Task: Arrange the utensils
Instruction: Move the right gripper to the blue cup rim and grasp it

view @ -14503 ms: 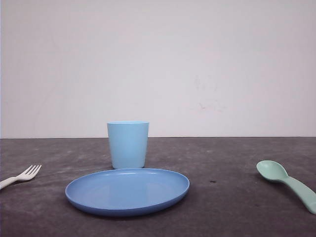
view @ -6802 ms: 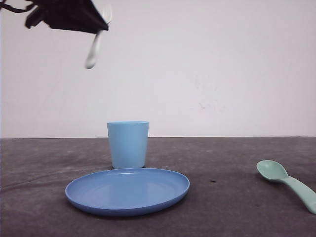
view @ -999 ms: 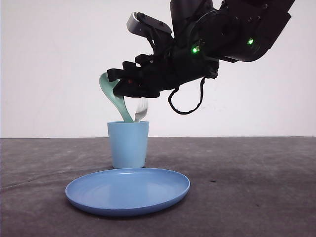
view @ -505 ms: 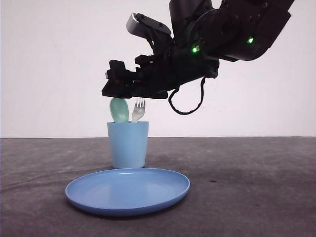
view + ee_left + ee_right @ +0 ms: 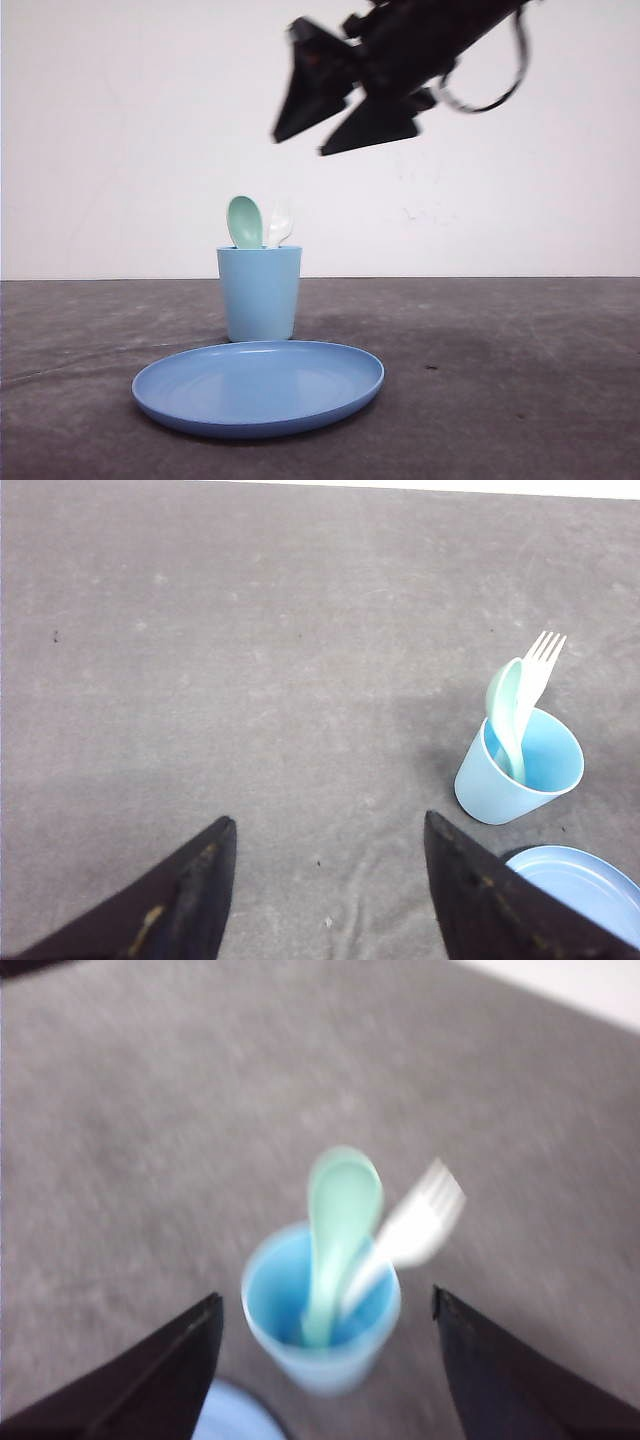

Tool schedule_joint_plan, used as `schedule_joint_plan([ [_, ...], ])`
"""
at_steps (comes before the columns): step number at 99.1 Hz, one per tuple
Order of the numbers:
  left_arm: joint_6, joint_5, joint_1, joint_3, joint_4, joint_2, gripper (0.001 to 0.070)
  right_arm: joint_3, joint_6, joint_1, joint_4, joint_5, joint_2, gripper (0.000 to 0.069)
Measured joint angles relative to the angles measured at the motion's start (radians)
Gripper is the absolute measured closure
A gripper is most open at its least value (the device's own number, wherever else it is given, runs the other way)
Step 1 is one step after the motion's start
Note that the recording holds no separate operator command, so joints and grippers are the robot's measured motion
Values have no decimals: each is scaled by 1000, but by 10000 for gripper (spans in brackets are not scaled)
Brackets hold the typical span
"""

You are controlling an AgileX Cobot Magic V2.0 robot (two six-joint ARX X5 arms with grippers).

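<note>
Mint-green spoon (image 5: 244,221) and white fork (image 5: 279,227) are stood handle-down in the light blue cup (image 5: 259,294), left of frame centre behind the blue plate (image 5: 258,386). Half a second earlier the right gripper (image 5: 335,105) was just above them; now it is raised, spread wide, empty. The left gripper (image 5: 325,895) is likewise spread wide.

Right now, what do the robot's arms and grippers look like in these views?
The right gripper is black, with wedge-shaped fingers, on a bulky black arm trailing a looping black cable. Its wrist view shows dark tapered fingers. The left gripper has matching black wedge fingers with small tan marks.
</note>
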Motion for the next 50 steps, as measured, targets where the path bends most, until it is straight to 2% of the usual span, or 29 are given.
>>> schedule_joint_plan([
  [16,4,0,0,0,0,0,352,-3,0,-43,-160,1,-58,268],
  [35,6,0,0,0,-1,0,352,-95,2,-79,-152,0,-77,268],
  [50,6,0,0,0,-1,0,352,-177,20,-97,-78,2,-76,268],
])
